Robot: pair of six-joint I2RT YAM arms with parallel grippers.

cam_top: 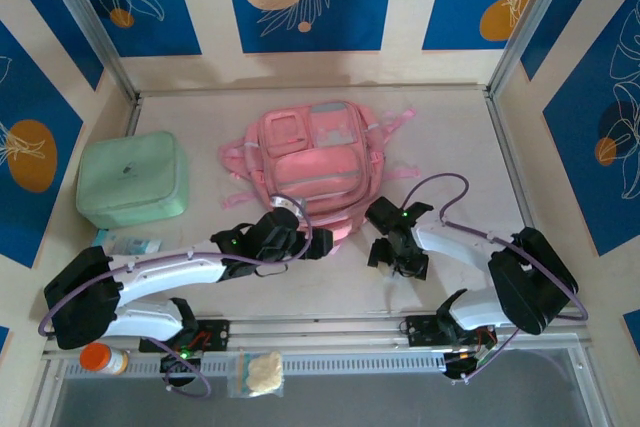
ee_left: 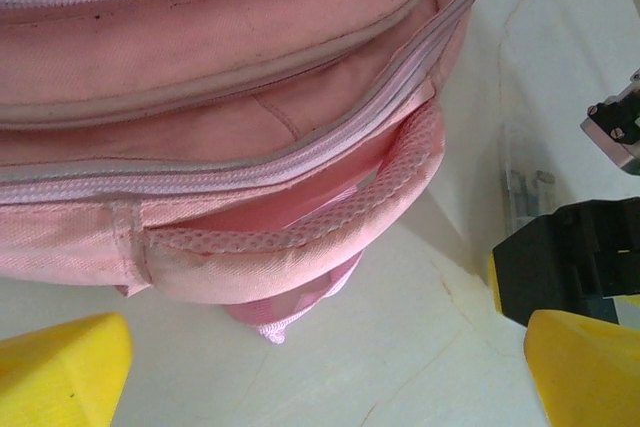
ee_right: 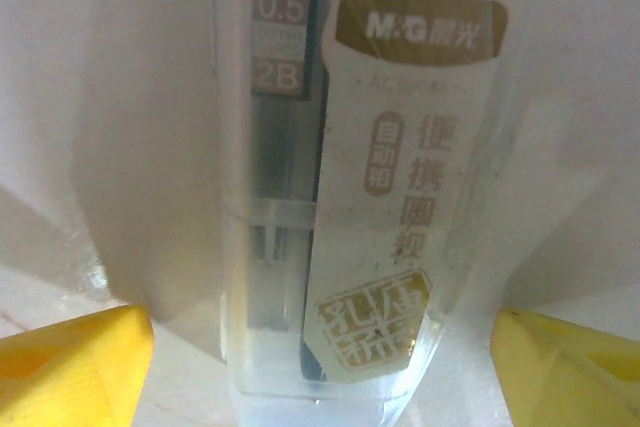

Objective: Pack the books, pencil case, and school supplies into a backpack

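The pink backpack [cam_top: 310, 162] lies flat in the middle of the table, and its zip and mesh handle [ee_left: 300, 237] face my left wrist camera. My left gripper [cam_top: 312, 239] [ee_left: 325, 377] stands open at the backpack's near edge, just short of the handle, with nothing between its yellow fingertips [ee_left: 65, 367]. My right gripper [cam_top: 397, 257] [ee_right: 320, 367] is open and straddles the school supplies [ee_right: 340, 227], a small clear box with a gold-and-white label, with a gap on each side. The pale-teal pencil case [cam_top: 130, 243] peeks out beside my left arm. The books are out of view.
A mint-green zip case [cam_top: 132, 179] sits at the left, beside the backpack. An orange-capped bottle [cam_top: 100, 357] and a small clear bag [cam_top: 255, 372] lie by the arm bases. Bare table [cam_top: 470, 147] stretches to the right of the backpack.
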